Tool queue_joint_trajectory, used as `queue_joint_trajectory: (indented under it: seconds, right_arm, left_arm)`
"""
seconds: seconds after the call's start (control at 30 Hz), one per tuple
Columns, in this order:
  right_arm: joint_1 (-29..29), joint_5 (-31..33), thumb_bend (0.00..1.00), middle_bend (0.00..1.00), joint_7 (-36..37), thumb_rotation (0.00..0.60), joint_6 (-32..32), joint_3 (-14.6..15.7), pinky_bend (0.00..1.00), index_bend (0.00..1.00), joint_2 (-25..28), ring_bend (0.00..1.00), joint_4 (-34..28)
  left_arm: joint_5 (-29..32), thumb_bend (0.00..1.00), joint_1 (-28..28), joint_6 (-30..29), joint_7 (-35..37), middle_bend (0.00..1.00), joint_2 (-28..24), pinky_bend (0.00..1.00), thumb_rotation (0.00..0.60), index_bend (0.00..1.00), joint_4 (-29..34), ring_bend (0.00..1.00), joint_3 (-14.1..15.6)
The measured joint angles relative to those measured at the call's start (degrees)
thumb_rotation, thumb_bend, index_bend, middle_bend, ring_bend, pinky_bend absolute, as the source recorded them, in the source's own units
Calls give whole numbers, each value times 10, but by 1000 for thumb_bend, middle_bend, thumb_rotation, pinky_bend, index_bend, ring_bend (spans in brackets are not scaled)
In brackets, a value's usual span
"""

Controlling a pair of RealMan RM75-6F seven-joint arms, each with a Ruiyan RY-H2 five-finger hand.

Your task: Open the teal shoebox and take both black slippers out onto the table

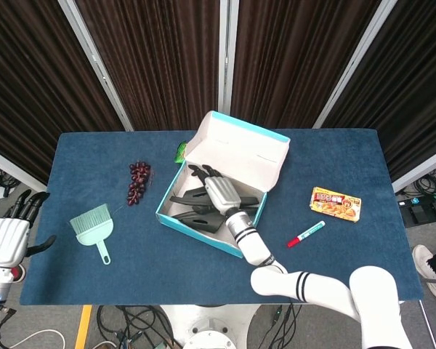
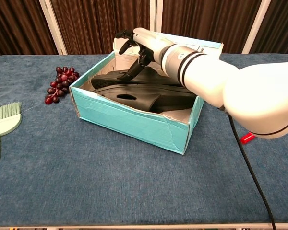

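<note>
While left hand [image 1: 6,240] idles spread, right hand [image 2: 139,43] spread over slippers [image 2: 149,93] in shoebox [image 2: 134,120].

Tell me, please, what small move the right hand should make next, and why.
Probably lower the right hand a little and close its fingers on the rear slipper. The shoebox is open, both slippers lie inside, and the hand sits over them with spread fingers holding nothing.
</note>
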State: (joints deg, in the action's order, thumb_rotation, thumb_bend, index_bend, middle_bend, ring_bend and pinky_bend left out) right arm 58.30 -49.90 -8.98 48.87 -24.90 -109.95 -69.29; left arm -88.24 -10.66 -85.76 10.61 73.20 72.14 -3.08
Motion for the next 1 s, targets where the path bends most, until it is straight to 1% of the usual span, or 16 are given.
queue_joint_trajectory:
  seconds: [0.33,0.53,0.83,0.93,1.0]
  right_arm:
    - [23,12,125,190,-14,600,-7,-6,105,77,-23,34,39]
    - [33,17,124,188,-20,600,-13,-4,104,77,-40,34,61]
    - [41,21,139,193,-32,600,-19,-2,104,76,-50,34,84]
    - [44,23,151,205,-35,600,-20,-3,116,84,-54,45,93]
    - [46,23,155,220,-38,600,-20,-3,141,109,-56,64,99]
  left_arm:
    - [5,188,7,-9,21,120,0,282,600,92,-16,31,-4]
    - [7,188,10,-11,32,120,-1,282,600,93,-24,31,-5]
    - [8,189,10,-10,39,120,4,282,600,92,-34,32,-6]
    - [8,189,9,-8,40,120,5,282,600,92,-35,32,-6]
    - [8,189,8,-7,40,120,6,282,600,92,-37,32,-6]
